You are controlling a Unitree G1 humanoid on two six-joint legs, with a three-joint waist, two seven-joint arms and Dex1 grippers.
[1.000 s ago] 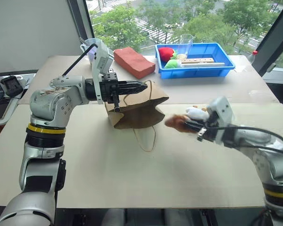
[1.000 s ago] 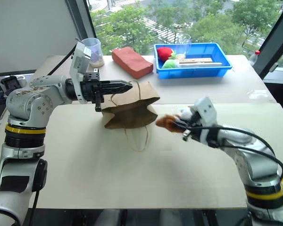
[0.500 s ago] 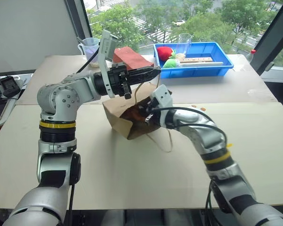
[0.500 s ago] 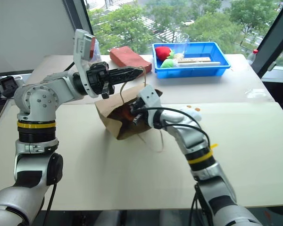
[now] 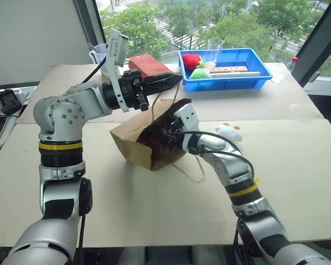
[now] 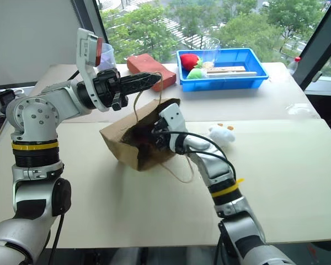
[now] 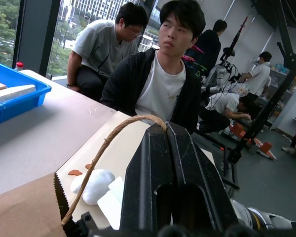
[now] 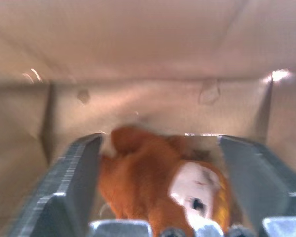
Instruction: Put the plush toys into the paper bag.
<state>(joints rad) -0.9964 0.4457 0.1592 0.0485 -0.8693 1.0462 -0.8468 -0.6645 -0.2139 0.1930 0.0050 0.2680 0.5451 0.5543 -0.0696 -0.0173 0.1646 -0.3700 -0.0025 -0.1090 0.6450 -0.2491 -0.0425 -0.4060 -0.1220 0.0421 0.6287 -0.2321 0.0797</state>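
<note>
Counting — plush toys not in blue tray 2: monkey point(image 8: 158, 187) in paper bag point(image 5: 132, 144) | white toy point(image 5: 229, 132) outside

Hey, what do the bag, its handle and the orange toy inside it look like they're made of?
Paper bag: brown kraft paper, matte; it creases stiffly and its top edge is saw-cut.
Handle: tan twisted cord, probably paper twine; a spiral twist shows along the loop.
Orange monkey toy: soft plush fabric, going by its fuzzy outline, with a paler face patch.

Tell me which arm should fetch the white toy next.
Probably right: its gripper is open with the monkey released in the bag, near the white toy. The left gripper holds the handle.
</note>
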